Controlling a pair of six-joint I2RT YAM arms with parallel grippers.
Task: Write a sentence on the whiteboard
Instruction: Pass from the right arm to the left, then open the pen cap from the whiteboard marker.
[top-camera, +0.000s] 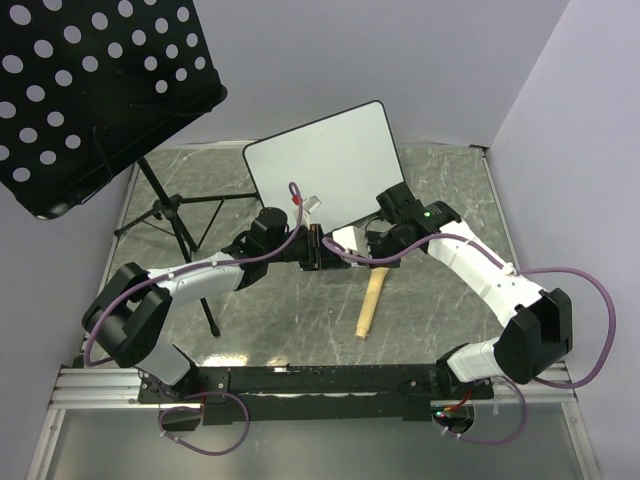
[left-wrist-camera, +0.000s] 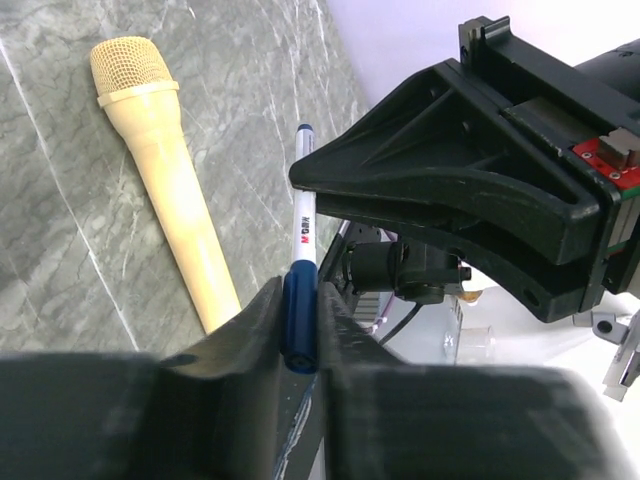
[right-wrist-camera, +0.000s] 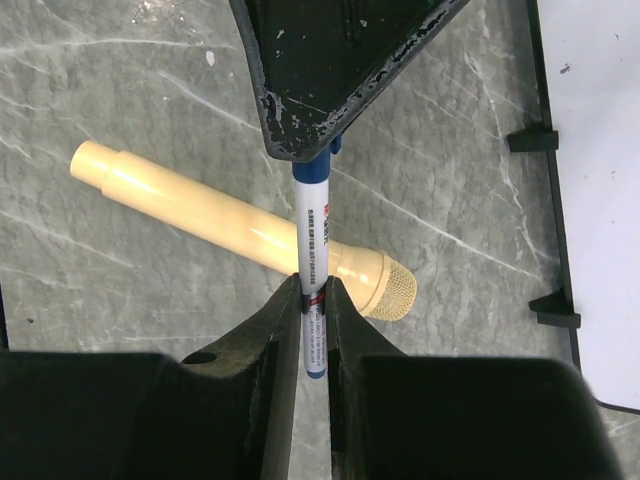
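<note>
Evidently the left gripper (left-wrist-camera: 300, 305) is clamped on the blue cap (left-wrist-camera: 299, 335) of the marker (left-wrist-camera: 304, 225), low in the centre of its wrist view, while the right gripper (right-wrist-camera: 313, 300) is pinched tight on the white barrel. Just beneath them a cream microphone (right-wrist-camera: 230, 225) lies on the marbled table (top-camera: 440, 300). The whiteboard (top-camera: 330, 150), upper centre of the overhead view, stands blank, with no sentence on it. If the arms pull off-axis, the cap could jam. The thin barrel could also slip between the fingers, dropping the marker onto the microphone.
</note>
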